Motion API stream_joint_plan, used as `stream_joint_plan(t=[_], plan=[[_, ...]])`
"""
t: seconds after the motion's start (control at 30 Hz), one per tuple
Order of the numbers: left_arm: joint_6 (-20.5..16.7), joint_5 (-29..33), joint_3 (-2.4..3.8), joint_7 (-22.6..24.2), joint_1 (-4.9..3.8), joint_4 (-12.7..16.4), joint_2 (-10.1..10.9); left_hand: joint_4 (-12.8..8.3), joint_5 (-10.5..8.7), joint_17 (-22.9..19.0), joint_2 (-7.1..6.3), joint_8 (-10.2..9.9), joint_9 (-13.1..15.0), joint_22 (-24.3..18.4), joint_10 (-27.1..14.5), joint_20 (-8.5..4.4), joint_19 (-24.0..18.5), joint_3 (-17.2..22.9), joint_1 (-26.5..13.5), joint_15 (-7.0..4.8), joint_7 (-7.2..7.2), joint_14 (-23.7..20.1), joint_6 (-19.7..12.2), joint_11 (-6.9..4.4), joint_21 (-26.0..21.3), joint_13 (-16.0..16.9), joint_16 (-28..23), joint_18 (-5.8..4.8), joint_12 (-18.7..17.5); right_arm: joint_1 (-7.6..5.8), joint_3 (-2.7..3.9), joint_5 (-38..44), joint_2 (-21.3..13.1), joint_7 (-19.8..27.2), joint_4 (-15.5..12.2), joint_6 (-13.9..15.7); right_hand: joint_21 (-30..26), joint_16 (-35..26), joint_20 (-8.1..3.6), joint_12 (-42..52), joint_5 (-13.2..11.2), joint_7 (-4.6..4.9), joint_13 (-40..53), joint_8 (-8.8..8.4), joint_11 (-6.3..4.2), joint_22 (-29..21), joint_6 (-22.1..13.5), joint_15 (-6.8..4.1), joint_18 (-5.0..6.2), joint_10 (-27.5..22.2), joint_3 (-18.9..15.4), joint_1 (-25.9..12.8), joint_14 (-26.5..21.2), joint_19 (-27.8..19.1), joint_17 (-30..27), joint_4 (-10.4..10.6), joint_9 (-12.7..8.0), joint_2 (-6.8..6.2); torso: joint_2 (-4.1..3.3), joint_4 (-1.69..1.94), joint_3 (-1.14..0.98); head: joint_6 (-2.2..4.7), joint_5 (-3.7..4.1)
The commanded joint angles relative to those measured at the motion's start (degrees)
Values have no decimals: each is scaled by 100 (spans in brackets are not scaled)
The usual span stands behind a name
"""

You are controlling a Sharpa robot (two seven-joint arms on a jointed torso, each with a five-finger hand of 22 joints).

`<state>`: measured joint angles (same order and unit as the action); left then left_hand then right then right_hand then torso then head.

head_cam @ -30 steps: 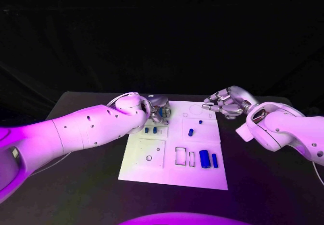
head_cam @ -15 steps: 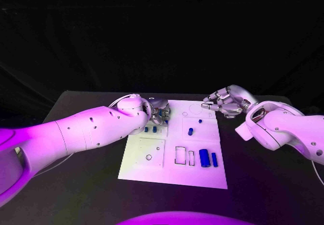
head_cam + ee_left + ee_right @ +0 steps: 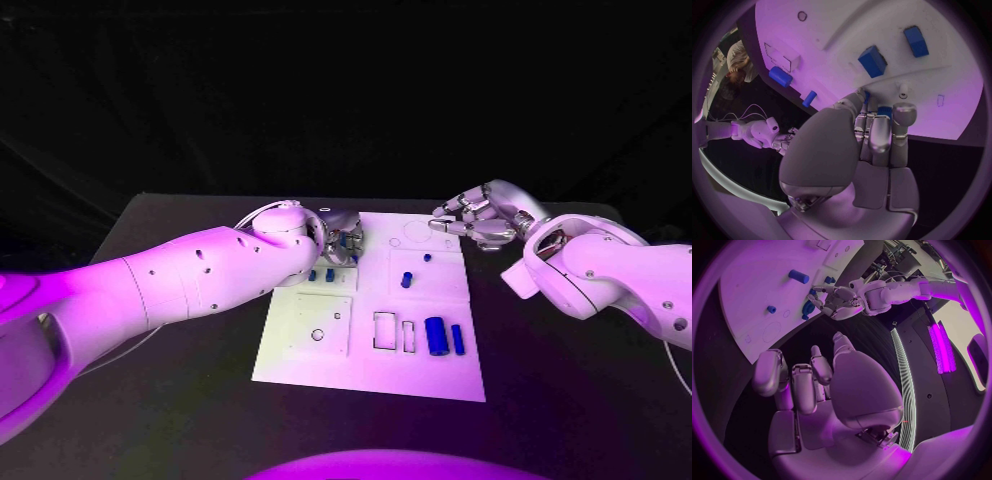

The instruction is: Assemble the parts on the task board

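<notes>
The white task board [image 3: 325,350] lies mid-table. My left hand [image 3: 339,240] hovers low over its far left part, fingers curled together; a small blue part [image 3: 884,110] shows between the fingertips [image 3: 903,111], just above the board [image 3: 942,75]. Two blue blocks [image 3: 873,61] [image 3: 916,41] stand right beside that hand, seen in the head view as a pair [image 3: 322,276]. More blue parts sit mid-board [image 3: 407,281] and near its front [image 3: 436,337] [image 3: 459,340]. My right hand [image 3: 483,216] hangs off the board's far right corner, fingers curled in on nothing [image 3: 792,380].
Black table [image 3: 173,340] surrounds the board on every side. Rectangular slots [image 3: 387,332] and a round hole [image 3: 317,336] mark the board's near half. From the right wrist, the left hand [image 3: 837,301] appears over the board [image 3: 754,295].
My left arm has shifted slightly, with the hand staying over the board's far left. The right hand has barely moved.
</notes>
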<state>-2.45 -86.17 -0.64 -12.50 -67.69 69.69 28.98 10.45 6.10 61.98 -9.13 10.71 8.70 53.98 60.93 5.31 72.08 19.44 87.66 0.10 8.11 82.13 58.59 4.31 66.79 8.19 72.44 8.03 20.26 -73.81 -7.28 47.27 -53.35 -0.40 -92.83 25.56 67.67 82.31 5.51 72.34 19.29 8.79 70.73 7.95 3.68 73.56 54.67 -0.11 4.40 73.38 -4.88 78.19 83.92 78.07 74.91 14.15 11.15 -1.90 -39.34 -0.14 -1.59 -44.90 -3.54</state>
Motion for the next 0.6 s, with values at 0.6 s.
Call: stream_joint_plan(t=[0.6], plan=[[89, 112, 6, 29, 7, -114, -73, -201, 12, -53, 12, -122, -48, 197, 305, 6, 52, 340, -8, -39, -29, 40, 251, -20, 180, -104, 88, -98, -286, 4, 0, 28, 12, 42, -10, -48, -25, -22, 3, 2, 30, -33, 20, 33, 0, -5, -26, -49, 83, -1, -19, 3, 316, -30, 289, -19, 7, 32, 7, -1, 3, 0, 20]])
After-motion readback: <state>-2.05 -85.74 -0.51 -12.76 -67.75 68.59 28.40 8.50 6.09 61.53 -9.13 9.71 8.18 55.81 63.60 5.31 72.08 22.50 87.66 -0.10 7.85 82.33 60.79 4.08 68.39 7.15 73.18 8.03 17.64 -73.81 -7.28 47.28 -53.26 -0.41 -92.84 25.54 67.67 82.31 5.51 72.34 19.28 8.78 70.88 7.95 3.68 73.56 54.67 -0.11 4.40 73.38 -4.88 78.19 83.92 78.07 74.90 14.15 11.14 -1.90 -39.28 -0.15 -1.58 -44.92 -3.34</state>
